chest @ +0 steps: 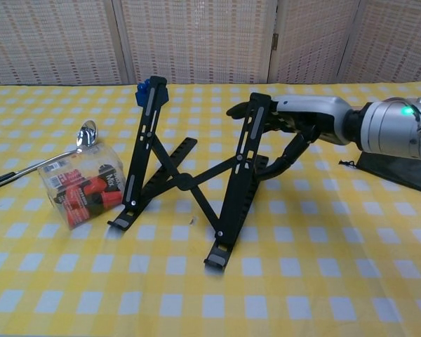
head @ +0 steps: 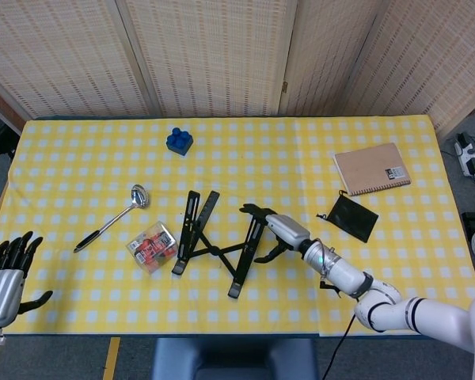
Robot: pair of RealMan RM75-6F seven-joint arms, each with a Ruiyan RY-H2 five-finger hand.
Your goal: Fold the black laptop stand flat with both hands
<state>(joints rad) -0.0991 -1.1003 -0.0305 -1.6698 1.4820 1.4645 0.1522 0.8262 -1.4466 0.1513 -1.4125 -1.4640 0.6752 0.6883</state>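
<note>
- At the near edge of the table (head: 396,309), low in the left corner of the head view, the left hand (head: 6,271) waits with its fingers spread and nothing in them — well apart from the work.
- Just beyond, near the middle of the checked cloth, stands the black laptop stand (chest: 189,179): two upright side rails joined by crossed struts, feet on the cloth, not yet flat.
- The right hand (chest: 295,123) has hold of the stand's right rail near its top, fingers hooked over the upper end and the thumb curling underneath.
- Touching or just beside the stand's left foot sits a small clear packet (chest: 81,184) of red items; I cannot tell which.
- My judgement on handling: the stand looks like thin rigid bars on pivots — light, stiff, and likely to skate on the cloth when pushed from one side only. The left rail's upper half seems the natural place for the left hand, so the rails can be pressed together.
- Pinch risk sits at the crossing struts, so fingers belong on the outer rails.
- Further back lie a ladle (head: 115,216), a black pouch (head: 351,217) and a notebook (head: 372,168); farthest, a blue block (head: 179,141).
</note>
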